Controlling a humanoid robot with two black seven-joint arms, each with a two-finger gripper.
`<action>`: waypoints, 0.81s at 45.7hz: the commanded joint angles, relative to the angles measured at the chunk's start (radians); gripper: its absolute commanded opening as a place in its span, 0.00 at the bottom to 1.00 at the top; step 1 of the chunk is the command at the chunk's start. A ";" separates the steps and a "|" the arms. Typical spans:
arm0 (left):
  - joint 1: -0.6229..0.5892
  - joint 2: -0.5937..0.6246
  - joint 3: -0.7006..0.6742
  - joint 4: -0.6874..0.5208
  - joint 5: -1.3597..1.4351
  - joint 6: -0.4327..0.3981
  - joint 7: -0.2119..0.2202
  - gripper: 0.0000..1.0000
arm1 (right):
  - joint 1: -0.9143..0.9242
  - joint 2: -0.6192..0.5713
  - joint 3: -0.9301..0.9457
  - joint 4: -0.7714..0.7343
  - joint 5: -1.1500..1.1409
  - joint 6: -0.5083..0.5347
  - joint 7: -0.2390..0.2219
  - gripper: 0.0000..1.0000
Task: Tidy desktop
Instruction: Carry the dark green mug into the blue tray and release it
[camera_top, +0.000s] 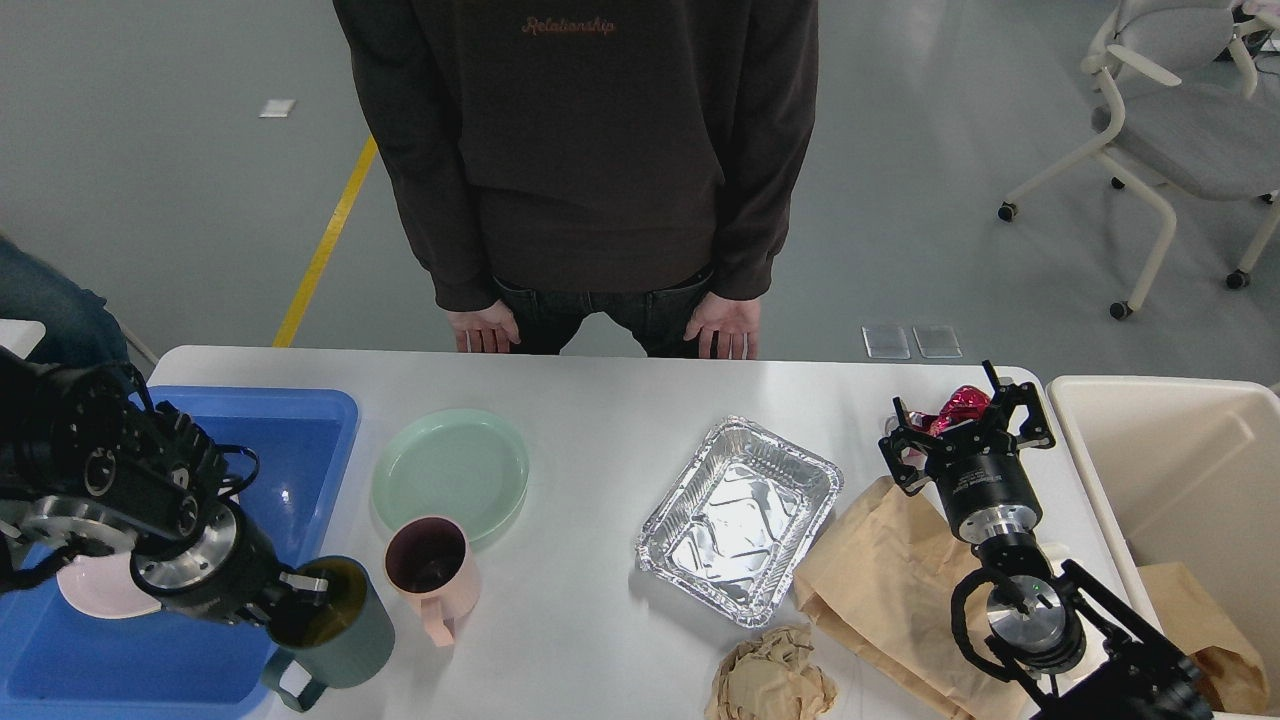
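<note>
The white desktop (600, 400) holds a mint green plate (450, 470), a pink mug (432, 570), an empty foil tray (740, 520), a brown paper bag (880, 580) and a crumpled paper ball (772, 680). My left gripper (300, 592) is shut on the rim of a dark green mug (335, 630) at the desktop's front left, beside the blue tray (300, 430). My right gripper (962, 412) is at the far right, open over a crumpled red foil wrapper (962, 404), next to the cream bin (1170, 470).
A person (590, 170) stands at the far edge with both hands near the desktop. A pale pink dish (90, 590) lies in the blue tray. A brown paper piece (1200, 620) lies in the cream bin. A wheeled chair (1180, 130) stands at the back right.
</note>
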 joint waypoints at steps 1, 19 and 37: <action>-0.187 0.049 0.027 -0.057 0.000 -0.125 0.001 0.02 | 0.000 0.000 0.000 0.000 0.000 0.000 0.000 1.00; -0.681 0.057 0.043 -0.112 0.001 -0.472 0.021 0.03 | 0.000 0.000 0.000 0.000 0.000 0.000 0.000 1.00; -0.493 0.270 0.117 0.006 0.179 -0.386 0.009 0.04 | -0.002 0.000 0.000 0.001 0.000 0.000 0.000 1.00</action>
